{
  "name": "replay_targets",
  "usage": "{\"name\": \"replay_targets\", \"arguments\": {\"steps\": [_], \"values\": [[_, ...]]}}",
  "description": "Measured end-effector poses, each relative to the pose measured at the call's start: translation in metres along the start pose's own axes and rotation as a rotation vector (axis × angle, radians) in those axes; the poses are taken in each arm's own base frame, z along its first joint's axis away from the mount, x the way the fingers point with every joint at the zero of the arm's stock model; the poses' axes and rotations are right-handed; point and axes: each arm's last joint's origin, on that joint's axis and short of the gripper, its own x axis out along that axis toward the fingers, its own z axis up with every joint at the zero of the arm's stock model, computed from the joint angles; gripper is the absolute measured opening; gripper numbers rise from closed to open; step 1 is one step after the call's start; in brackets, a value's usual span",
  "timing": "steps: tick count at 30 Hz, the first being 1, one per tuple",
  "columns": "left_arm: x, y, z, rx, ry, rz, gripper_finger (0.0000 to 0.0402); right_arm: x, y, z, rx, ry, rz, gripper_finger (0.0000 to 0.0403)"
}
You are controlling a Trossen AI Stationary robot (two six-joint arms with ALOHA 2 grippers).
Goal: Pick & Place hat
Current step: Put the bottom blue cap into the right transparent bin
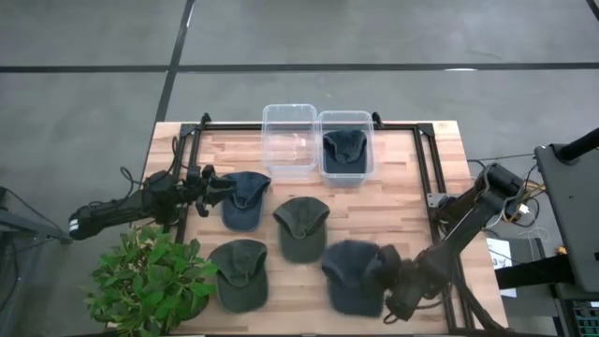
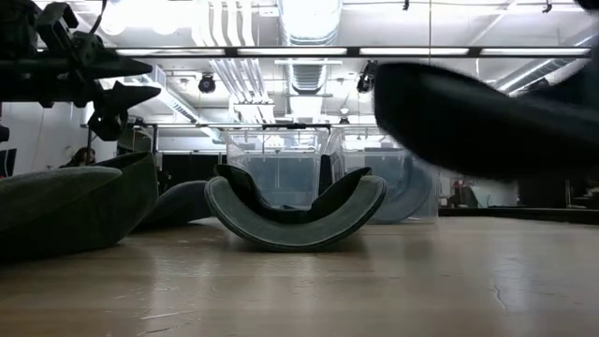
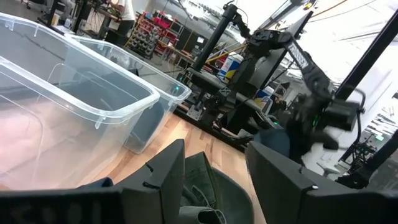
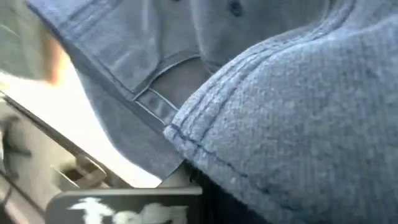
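A blue-grey hat [image 1: 351, 276] sits at my right gripper [image 1: 391, 278], near the table's near right corner. The low view shows this hat [image 2: 487, 112] off the wood, and it fills the right wrist view [image 4: 298, 124]. My left gripper [image 1: 208, 183] is open and raised [image 2: 117, 80] beside another blue hat [image 1: 243, 198] at the table's left, touching nothing. Its fingers [image 3: 214, 165] stand apart over cloth. Two green hats [image 1: 301, 227] [image 1: 240, 271] rest on the table. A dark hat [image 1: 344, 150] lies in the right clear bin. My right gripper is shut on the blue-grey hat at its right-hand side [image 1: 379, 273], coming from the table's right and slanting down. The hat hides the fingers in the wrist view, so the kind of hold does not show. The hat is lifted clear of the table [image 2: 468, 122].
Two clear bins stand at the far edge: the left one [image 1: 288, 140] holds nothing, the right one [image 1: 367, 140] holds the dark hat. A potted plant [image 1: 150, 276] stands at the near left corner. A black frame [image 1: 426, 178] runs along the table's sides.
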Motion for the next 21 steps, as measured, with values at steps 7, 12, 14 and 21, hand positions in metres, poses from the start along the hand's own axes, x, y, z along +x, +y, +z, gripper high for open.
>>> {"name": "replay_targets", "arguments": {"steps": [7, 12, 14, 21], "values": [[0.000, 0.000, 0.000, -0.009, -0.001, 0.001, 0.0169, -0.052, 0.005, 0.036, -0.173, -0.389, 0.157, 0.0008], [0.000, 0.000, 0.000, -0.024, -0.002, 0.000, 0.0169, -0.079, 0.000, 0.059, -0.284, -0.628, 0.243, 0.0008], [0.000, 0.000, 0.000, -0.026, -0.002, 0.000, 0.0169, -0.087, -0.002, 0.065, -0.353, -0.696, 0.249, 0.0008], [0.000, 0.000, 0.001, -0.026, -0.003, 0.000, 0.0169, -0.105, -0.005, 0.085, -0.564, -0.825, 0.186, 0.0008]]}}
